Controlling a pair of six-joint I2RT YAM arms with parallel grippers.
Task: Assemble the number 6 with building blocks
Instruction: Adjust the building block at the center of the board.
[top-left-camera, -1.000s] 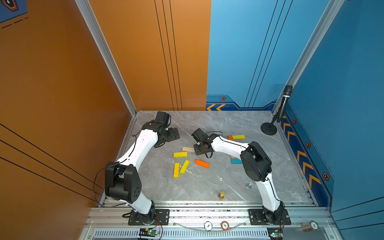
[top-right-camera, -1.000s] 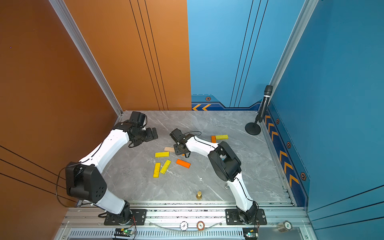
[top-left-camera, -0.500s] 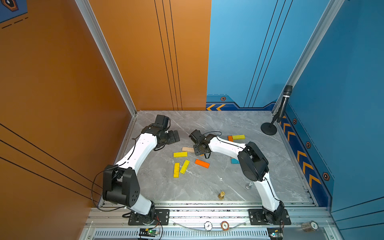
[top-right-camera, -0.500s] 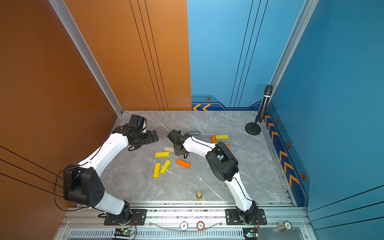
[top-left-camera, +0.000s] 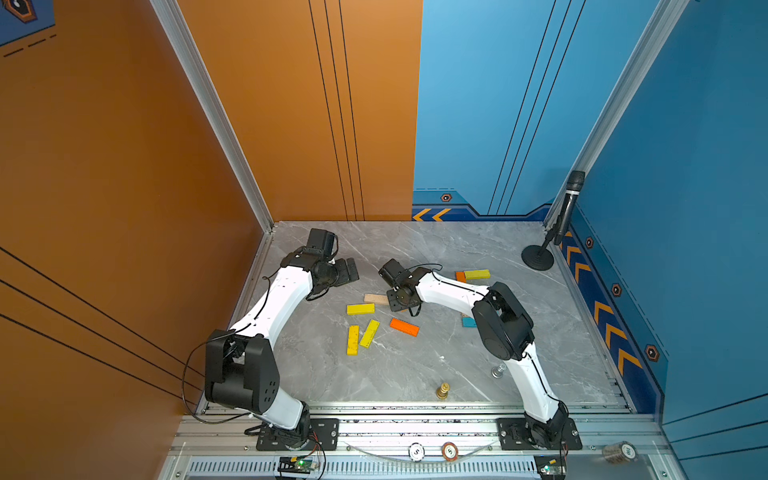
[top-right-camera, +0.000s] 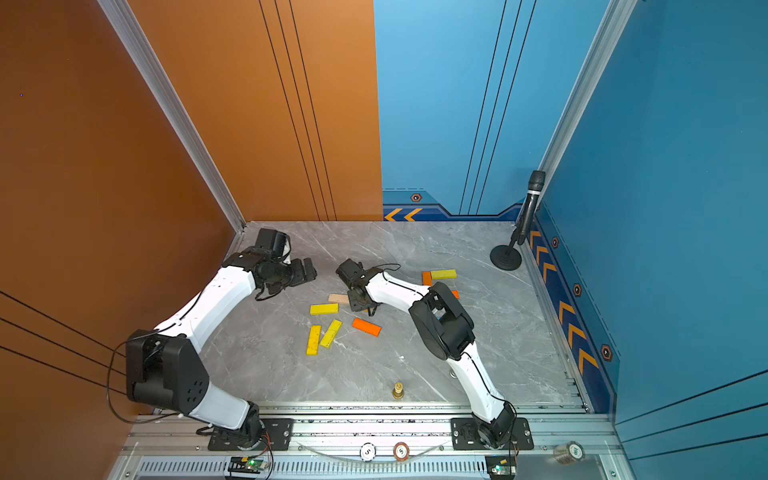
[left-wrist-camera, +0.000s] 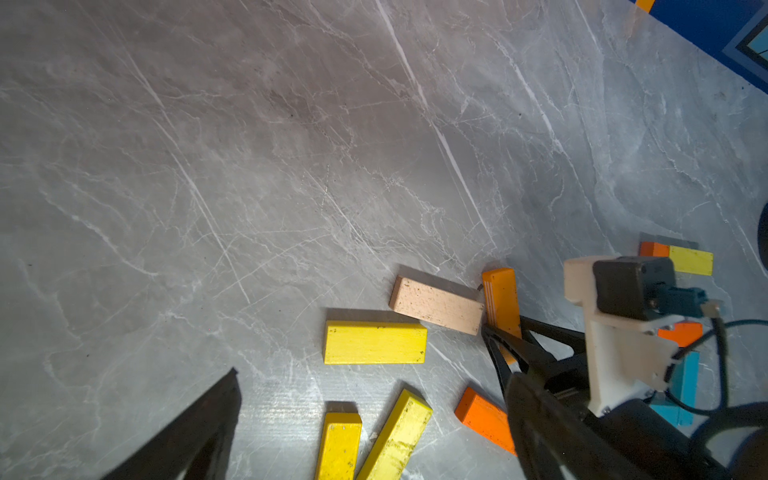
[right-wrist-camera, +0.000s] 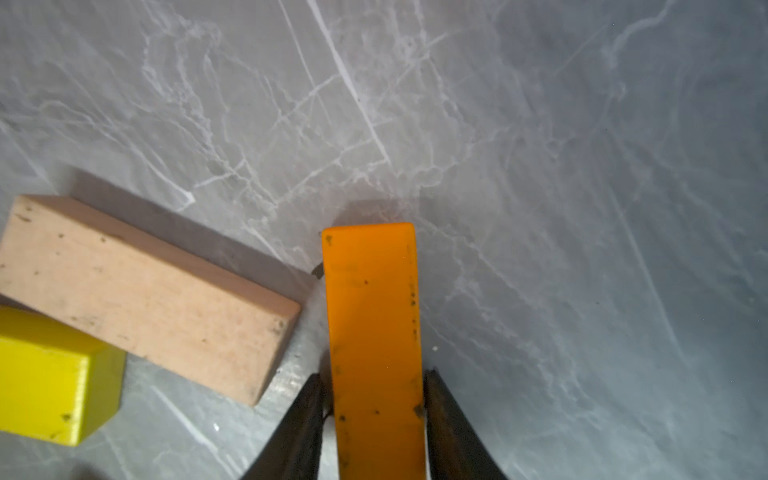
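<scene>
Right claw (right-wrist-camera: 374, 376) pinches an orange block (right-wrist-camera: 370, 299) beside a tan block (right-wrist-camera: 145, 299); left claw (top-left-camera: 348, 270) gapes wide, empty.

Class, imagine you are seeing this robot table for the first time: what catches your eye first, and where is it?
The right gripper is clamped on an orange plank, beside a tan plank, near the middle of the grey marble table. Three bright yellow planks lie scattered nearby. The left gripper hangs open towards the far left corner.
</scene>
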